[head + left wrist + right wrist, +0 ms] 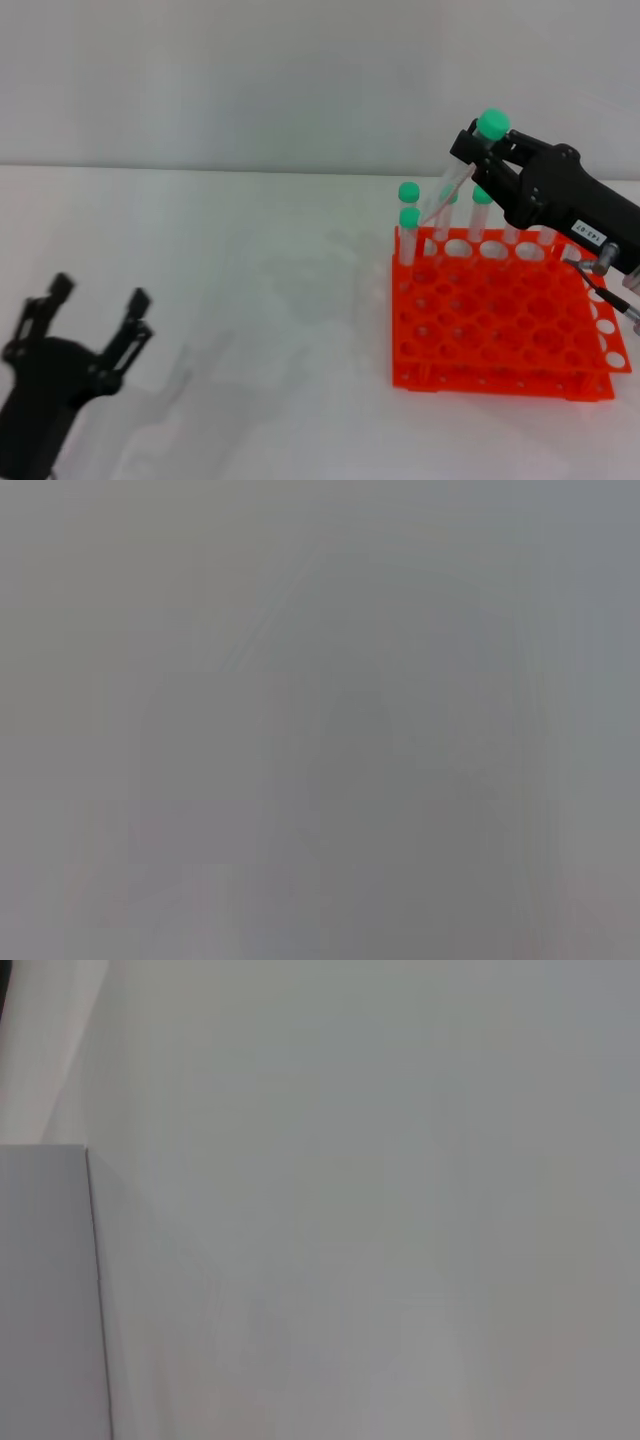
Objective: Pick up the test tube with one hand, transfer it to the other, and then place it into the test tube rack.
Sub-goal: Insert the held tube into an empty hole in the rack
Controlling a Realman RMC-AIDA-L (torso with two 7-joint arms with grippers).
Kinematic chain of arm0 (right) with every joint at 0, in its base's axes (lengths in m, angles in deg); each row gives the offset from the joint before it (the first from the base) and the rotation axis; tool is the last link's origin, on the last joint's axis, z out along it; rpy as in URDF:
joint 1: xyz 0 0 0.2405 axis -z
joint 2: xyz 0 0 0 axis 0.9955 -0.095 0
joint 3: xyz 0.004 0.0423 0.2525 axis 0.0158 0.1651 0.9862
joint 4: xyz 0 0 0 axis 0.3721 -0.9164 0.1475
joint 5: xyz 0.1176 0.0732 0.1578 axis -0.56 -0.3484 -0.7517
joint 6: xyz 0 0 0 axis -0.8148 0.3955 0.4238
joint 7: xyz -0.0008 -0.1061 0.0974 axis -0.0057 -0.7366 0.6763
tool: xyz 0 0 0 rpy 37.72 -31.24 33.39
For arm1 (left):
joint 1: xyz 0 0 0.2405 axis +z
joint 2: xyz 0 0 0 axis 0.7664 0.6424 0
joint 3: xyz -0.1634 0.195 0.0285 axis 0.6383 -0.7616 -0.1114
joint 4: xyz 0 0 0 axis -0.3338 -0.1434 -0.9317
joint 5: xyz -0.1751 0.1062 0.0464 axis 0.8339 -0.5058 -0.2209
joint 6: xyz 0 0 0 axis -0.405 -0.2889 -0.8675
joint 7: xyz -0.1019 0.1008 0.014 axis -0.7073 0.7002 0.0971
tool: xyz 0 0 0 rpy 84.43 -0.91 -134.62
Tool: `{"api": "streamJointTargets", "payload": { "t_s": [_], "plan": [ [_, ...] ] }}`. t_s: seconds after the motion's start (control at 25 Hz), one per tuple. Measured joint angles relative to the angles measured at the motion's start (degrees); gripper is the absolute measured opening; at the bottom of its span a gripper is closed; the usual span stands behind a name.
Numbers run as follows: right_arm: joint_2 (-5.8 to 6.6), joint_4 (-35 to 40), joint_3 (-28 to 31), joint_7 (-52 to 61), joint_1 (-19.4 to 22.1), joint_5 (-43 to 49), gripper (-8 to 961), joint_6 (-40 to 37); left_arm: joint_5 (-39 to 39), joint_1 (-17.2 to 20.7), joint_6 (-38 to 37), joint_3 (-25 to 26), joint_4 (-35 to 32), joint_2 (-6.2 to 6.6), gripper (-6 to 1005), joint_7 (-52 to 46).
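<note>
Test tube [462, 172], green cap uppermost, is clamped in my right tool [483, 152] above the far edge of the test tube rack [500, 320]. It hangs tilted, its cap up near the fingers and its clear lower end slanting down toward the rack's back row without being seated in a hole. The right tool is closed around the tube just under the cap; a small white label shows on its black body. The orange-red rack sits on the white surface [250, 270] at my right, with other green-capped tubes [409, 232] standing upright along its back and left edge. My left tool [97, 311] is low at my near left, well apart from the rack, fingers spread wide and holding nothing. Neither wrist view shows any of this.
</note>
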Motion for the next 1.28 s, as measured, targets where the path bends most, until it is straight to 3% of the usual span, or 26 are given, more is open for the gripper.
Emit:
{"api": "streamJointTargets", "payload": {
  "t_s": [0.56,1.28],
  "plan": [
    [-0.69,0.35,0.58,-5.18,-2.82,-0.69,229,5.89,8.61,5.79,-3.22,0.0,-0.15,0.02,867,-0.26],
    [-0.82,-0.42,0.26,-6.48,-2.26,-0.75,238,11.96,9.36,4.66,-0.37,0.0,0.14,0.13,864,-0.29]
  ]
}}
